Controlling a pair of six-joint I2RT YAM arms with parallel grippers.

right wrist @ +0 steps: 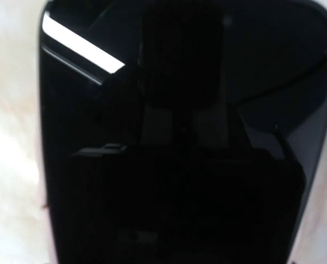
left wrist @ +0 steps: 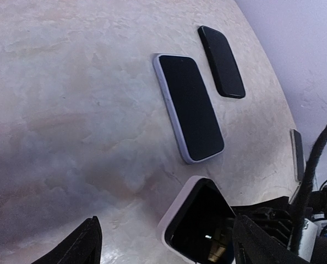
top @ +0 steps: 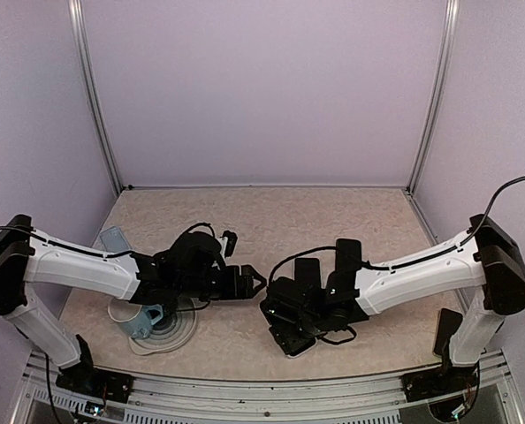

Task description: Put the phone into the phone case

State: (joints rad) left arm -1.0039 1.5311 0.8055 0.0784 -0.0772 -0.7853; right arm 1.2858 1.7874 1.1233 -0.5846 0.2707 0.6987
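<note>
A dark-screened phone (left wrist: 205, 228) is held up in a pale lilac phone case (left wrist: 177, 212), close in front of my left gripper (left wrist: 174, 247). That gripper is open and empty, with one finger on each side of the phone's near corner. In the top view the left gripper (top: 261, 283) points right, towards the right gripper (top: 285, 320). The right gripper grips the cased phone (top: 295, 344). In the right wrist view the black phone screen (right wrist: 185, 137) fills the frame and the right fingers cannot be made out.
A second phone in a lilac case (left wrist: 188, 107), a bare black phone (left wrist: 221, 60) and a third device (left wrist: 298, 154) lie further out. A blue mug (top: 146, 320) stands on a white plate (top: 176, 334) at the front left. A light blue flat item (top: 114, 238) lies beside the left arm.
</note>
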